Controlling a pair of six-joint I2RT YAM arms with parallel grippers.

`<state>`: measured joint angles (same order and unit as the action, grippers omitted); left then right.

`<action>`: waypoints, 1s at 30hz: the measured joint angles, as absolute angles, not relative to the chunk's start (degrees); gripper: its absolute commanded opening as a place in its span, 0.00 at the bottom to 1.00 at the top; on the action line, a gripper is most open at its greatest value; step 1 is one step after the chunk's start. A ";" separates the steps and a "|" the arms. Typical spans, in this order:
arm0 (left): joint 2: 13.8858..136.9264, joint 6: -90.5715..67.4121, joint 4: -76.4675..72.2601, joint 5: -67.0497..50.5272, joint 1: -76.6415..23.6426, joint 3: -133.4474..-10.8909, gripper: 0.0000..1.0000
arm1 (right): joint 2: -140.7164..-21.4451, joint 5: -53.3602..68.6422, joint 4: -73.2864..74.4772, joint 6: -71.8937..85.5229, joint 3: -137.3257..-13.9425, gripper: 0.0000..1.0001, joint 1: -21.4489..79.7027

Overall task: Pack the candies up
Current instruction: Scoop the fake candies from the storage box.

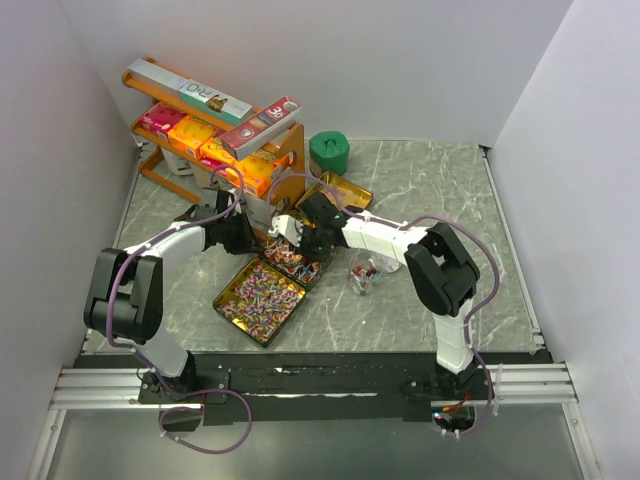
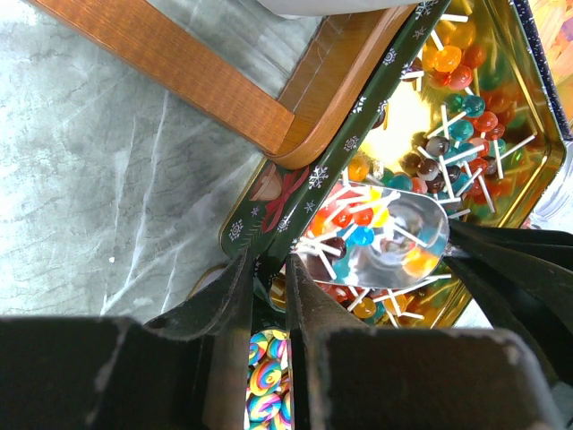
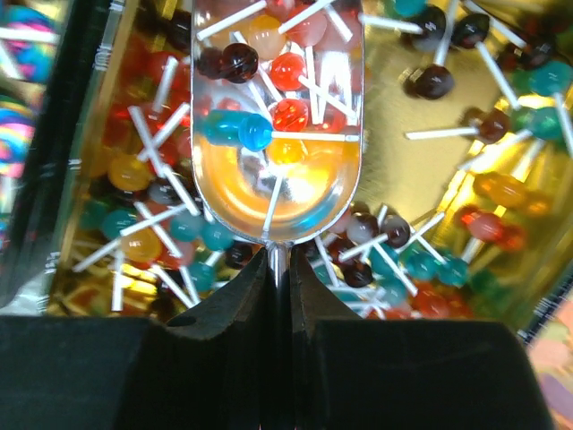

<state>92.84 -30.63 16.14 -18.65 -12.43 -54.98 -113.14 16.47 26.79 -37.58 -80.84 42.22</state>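
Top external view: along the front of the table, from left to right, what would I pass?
Left arm → tin of swirled candies → small clear container with a few candies → right arm.

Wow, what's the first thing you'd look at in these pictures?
The shiny scoop heaped with bright lollipops, pinched by its handle in the right fingers over a gold tin full of more. Beside it, nearer the arms, a second tin glitters with swirly candies.
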 measured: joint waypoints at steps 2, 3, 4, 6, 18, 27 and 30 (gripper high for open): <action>92.84 -30.63 16.14 -18.65 -12.43 -54.98 0.07 | -113.54 13.78 28.05 -38.26 -81.95 0.00 42.96; 92.84 -30.63 16.14 -18.63 -12.45 -54.98 0.06 | -113.60 12.16 28.73 -38.57 -82.37 0.00 43.38; 92.84 -30.63 16.14 -18.61 -12.45 -54.98 0.06 | -113.60 10.52 29.12 -39.05 -82.63 0.00 43.77; 92.84 -30.63 16.14 -18.63 -12.45 -54.98 0.03 | -113.60 7.18 29.23 -40.62 -82.67 0.00 44.84; 92.84 -30.63 16.12 -18.68 -12.45 -54.98 0.01 | -113.71 2.04 28.10 -43.92 -82.08 0.00 48.49; 92.84 -30.63 16.12 -18.63 -12.45 -54.98 0.01 | -114.63 9.54 29.26 -35.68 -83.59 0.00 46.26; 92.84 -30.63 16.12 -18.63 -12.45 -54.98 0.01 | -115.28 12.86 30.26 -31.94 -84.47 0.00 45.10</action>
